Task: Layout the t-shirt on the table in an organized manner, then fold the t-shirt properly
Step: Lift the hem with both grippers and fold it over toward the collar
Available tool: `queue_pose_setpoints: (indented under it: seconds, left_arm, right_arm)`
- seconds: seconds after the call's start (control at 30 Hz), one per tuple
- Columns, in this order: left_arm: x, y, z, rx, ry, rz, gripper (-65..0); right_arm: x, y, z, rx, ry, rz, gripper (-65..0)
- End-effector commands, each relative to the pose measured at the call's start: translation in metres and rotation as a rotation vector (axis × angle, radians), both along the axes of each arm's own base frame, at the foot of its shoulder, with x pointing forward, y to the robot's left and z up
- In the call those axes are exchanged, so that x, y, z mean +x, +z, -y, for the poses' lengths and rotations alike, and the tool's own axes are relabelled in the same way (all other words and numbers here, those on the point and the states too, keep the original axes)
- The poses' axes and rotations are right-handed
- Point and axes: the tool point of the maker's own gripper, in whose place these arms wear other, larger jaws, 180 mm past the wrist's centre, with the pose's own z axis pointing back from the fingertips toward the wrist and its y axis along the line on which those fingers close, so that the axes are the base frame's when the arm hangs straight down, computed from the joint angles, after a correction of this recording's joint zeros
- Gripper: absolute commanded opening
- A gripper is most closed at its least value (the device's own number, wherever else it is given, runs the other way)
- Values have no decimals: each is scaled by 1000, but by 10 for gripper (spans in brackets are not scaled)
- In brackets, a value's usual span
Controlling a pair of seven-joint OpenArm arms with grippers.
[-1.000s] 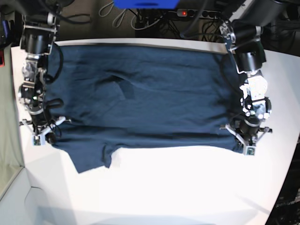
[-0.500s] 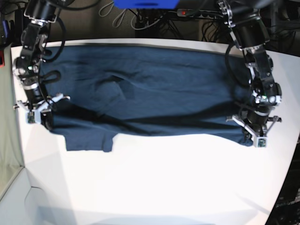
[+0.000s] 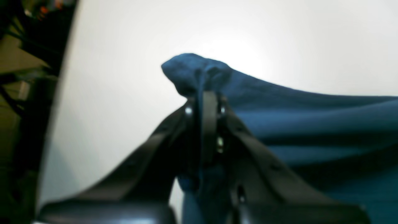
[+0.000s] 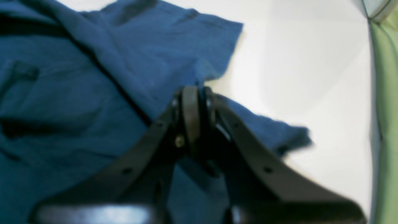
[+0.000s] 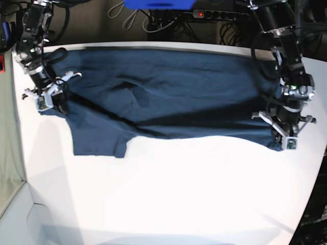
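1. Your left claw (image 3: 203, 99) is clamped on a fold of the t-shirt (image 5: 194, 97); the cloth bunches up between its fingertips.
2. Your right claw (image 4: 194, 90) is clamped on the shirt as well, with a pinch of fabric poking out past the tips.
3. The dark blue shirt lies spread across the worktop (image 5: 204, 204), running between your two claws and beyond them toward the top of the base view.
4. Near your right claw, a squarish flap of it hangs out toward the bottom of the base view, and the edge sweeps from there across to your left claw.
5. Creases gather in the cloth on your right claw's side of the middle.
6. Beside the worktop, your right wrist view shows pale green fabric (image 4: 390, 77) past the edge; your left wrist view shows blurred dark equipment (image 3: 40, 77).
7. You have no readable writing.
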Motion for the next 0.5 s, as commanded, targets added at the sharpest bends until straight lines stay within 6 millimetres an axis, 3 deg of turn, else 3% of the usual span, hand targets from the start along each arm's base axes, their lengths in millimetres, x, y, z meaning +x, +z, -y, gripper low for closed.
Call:
queue_pose_setpoints:
  seconds: [0.0,0.17,0.47]
  left_arm:
    - [3,16,-3,21,-3,48,-649]
    - [-6,19,-9,61,-11,40,-649]
    - [-30,6,-8,80,-24,-10,-649]
  right_arm:
    - [5,15,10,-8,-11,53,-650]
    - [1,13,16,-15,-22,44,-650]
    - [-27,-15,22,-6,-37,-47,-650]
